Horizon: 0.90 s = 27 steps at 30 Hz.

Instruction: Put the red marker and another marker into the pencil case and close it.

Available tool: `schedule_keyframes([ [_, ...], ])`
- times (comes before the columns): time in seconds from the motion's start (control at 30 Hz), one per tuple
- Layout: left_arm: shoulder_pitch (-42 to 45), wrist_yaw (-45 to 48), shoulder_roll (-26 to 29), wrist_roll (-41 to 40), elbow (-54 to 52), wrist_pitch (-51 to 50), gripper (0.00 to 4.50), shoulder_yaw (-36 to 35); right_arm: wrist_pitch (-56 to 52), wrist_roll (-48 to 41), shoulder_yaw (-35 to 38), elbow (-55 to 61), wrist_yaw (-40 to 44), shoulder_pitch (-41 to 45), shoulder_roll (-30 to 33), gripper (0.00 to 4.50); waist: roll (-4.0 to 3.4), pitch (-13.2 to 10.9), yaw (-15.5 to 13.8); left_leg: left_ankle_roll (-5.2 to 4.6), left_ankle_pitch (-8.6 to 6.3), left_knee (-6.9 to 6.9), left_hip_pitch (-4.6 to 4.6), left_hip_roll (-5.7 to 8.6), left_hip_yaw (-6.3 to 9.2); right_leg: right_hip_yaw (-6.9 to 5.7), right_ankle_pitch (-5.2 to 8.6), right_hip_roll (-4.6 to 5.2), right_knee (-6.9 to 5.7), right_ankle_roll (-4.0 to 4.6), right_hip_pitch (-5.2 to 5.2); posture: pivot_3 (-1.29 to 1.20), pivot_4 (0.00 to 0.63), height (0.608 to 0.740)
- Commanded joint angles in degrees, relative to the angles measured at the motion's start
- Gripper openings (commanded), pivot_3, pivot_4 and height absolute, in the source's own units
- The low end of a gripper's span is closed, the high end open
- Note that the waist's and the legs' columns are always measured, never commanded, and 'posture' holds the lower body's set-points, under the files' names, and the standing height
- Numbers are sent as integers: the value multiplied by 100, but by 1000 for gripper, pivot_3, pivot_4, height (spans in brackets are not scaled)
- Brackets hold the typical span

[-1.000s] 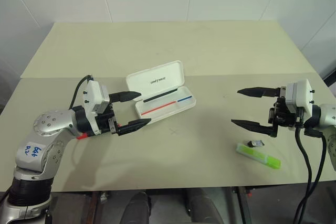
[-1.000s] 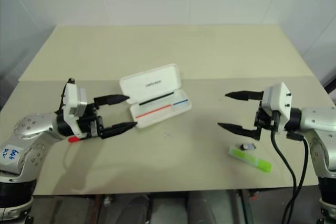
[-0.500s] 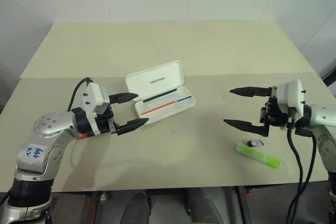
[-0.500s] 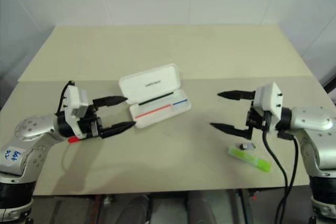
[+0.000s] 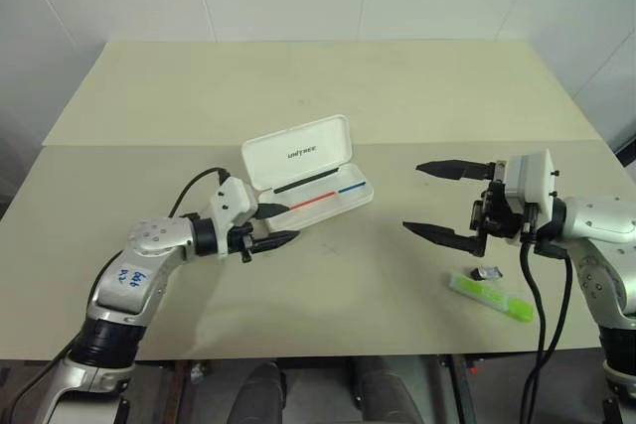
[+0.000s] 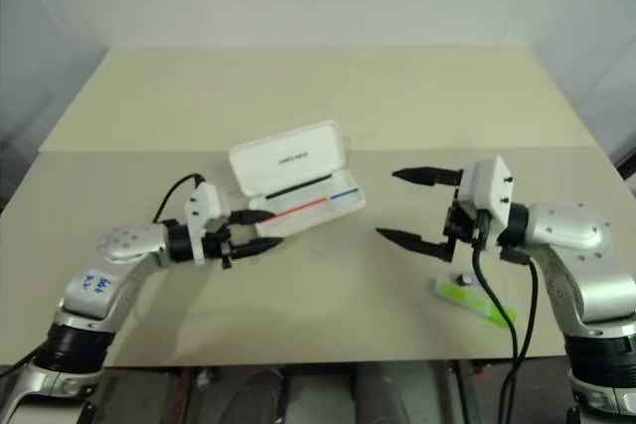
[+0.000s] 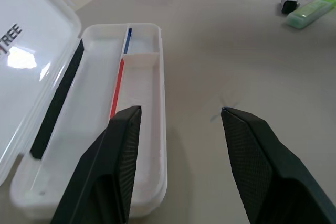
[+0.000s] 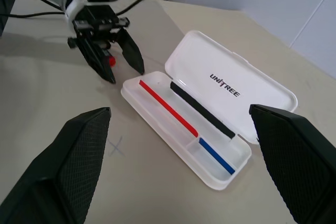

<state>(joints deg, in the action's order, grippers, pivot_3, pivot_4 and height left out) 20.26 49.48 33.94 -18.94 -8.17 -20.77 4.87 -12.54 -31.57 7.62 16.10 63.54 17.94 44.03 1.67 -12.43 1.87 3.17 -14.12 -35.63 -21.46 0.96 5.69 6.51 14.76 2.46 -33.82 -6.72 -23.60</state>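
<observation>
Your left pincer (image 5: 283, 224) sits low at the near-left end of the pencil case (image 5: 316, 186), fingers partly apart and empty. The case lies open on the worktop (image 5: 328, 76), lid tipped back, its tray holding a thin red-and-blue line. The right wrist view shows a bit of the red marker (image 8: 110, 60) behind your left pincer's fingers; its exact lie is hidden. Your right pincer (image 5: 410, 197) hangs wide apart and empty, above the worktop right of the case. The lime-green highlighter (image 5: 491, 296) lies near the front-right edge, with a small dark object (image 5: 487, 272) just beside it.
</observation>
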Motion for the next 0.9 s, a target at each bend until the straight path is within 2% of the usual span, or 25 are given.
schedule_keyframes([
  [0.03,118,-115,-94,264,82,180,2545,112,80,-10,71,325,-184,33,-86,4500,0,0,10,0,0,1,0,-1,0,0,0,-1,-1,-1,-1,0,150,740],
  [0.4,337,-30,-144,599,532,118,2545,330,49,-46,130,646,-489,-104,-176,4500,0,0,-3,0,0,-3,1,-1,2,-1,-2,-2,-5,-3,0,0,150,740],
  [0.63,608,124,-184,713,783,-76,2545,562,-23,-143,179,789,-360,-299,-8,4500,0,0,-13,0,0,-2,0,0,2,-1,-2,-1,-5,-5,0,0,150,740],
  [0.73,739,124,-255,785,888,-83,1936,641,-36,-172,201,816,-365,-302,14,4500,0,0,-2,0,0,-3,1,0,1,-1,-2,-2,-5,-4,0,0,150,740],
  [0.9,880,106,-302,939,936,-107,198,742,-70,-218,186,855,-414,-243,30,4500,0,0,-9,0,0,-3,1,-1,2,-1,-3,-3,-6,-5,0,0,150,740],
])
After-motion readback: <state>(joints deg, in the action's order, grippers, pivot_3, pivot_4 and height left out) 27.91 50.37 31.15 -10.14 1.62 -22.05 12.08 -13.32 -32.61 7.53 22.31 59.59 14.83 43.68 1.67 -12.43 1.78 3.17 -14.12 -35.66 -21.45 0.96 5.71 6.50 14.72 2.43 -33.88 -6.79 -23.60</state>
